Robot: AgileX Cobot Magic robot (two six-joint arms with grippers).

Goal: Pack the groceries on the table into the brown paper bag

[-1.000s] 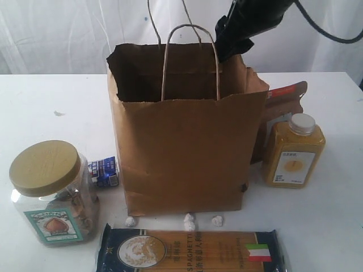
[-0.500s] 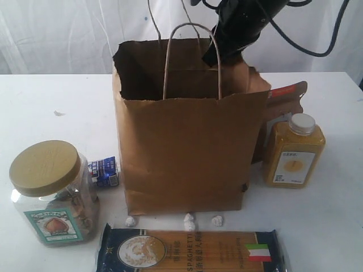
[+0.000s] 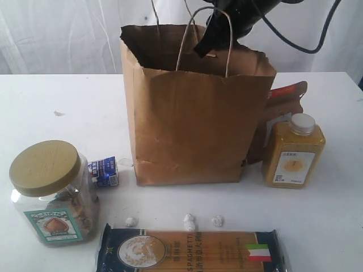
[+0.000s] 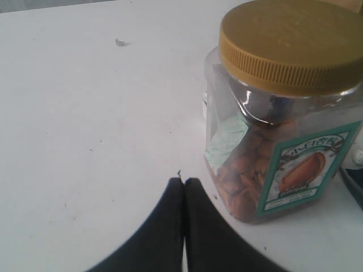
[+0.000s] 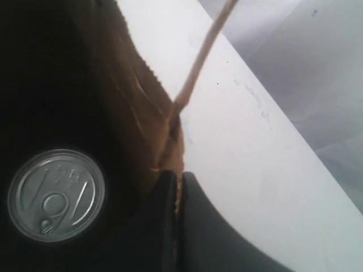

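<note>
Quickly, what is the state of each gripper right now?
Left gripper: closed, holding nothing.
Right gripper: closed on the rim of the brown paper bag.

Below my right gripper (image 5: 177, 178), whose closed fingers pinch and hide a fold of the brown paper bag (image 3: 193, 124) rim, only the silver pull-tab can (image 5: 57, 195) lid shows, its body lost in shadow. The brown pouch (image 3: 283, 99) is half hidden behind the bag. The blue spaghetti packet (image 3: 190, 252), well away from the gripper, is cropped by the frame.

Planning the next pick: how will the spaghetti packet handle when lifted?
The blue spaghetti packet lies long and flat, so it probably tilts if held at one end. Its glossy film looks slippery. Strands visible inside may snap if squeezed.
</note>
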